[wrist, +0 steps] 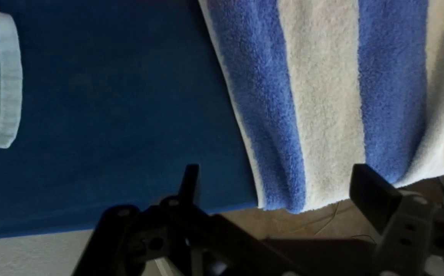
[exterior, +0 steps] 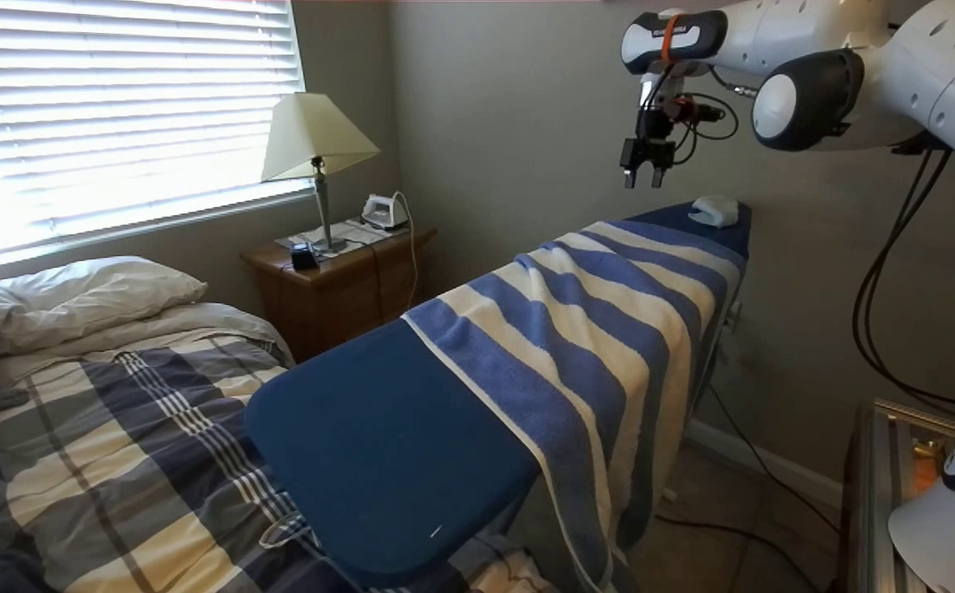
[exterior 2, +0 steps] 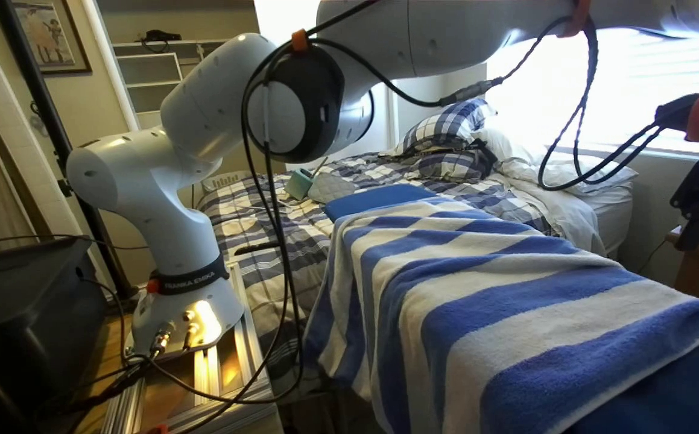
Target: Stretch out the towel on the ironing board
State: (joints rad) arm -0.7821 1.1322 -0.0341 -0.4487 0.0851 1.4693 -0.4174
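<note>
1. Bed (exterior: 172,494), in both exterior views: plaid spread in dark blue, grey and cream.
2. Window blinds (exterior: 114,115): glaring with daylight, beyond the bed.
3. My arm (exterior 2: 409,36): white, with black and orange trim; it reaches in high over the scene.
4. Ironing board (exterior: 386,445): dark blue padded cover, running from over the bed's edge toward the wall (exterior: 510,107). Plain cover shows at both ends.
5. Towel (exterior: 559,321): blue and cream-white stripes, laid across the middle and wall-side part of the board. Loose ridges and folds on top. One side falls well below the board's long edge, lowest toward the bed-side corner. In the wrist view its pale hem runs slantwise over the cover, a blue stripe next to it.
6. Tabletop (exterior: 267,258): wooden, in the corner by the window blinds.
7. Pillow (exterior: 106,284): white, rumpled, at the window end of the bed.
8. Lamp (exterior: 316,136): cream shade, on the tabletop.
9. My hand (exterior: 643,178): released, fingers well apart and pointing down, above the board's wall-side end. In the wrist view one fingertip shows against blue cover, the other against the towel's edge.
10. Iron (exterior: 385,212): white, on the tabletop just beside the lamp, pale cord trailing down.
11. Small white cloth (exterior: 716,211): on the board's wall-side end, apart from the towel.
12. Dark device (exterior: 304,256): near the lamp's foot; too small to identify.
</note>
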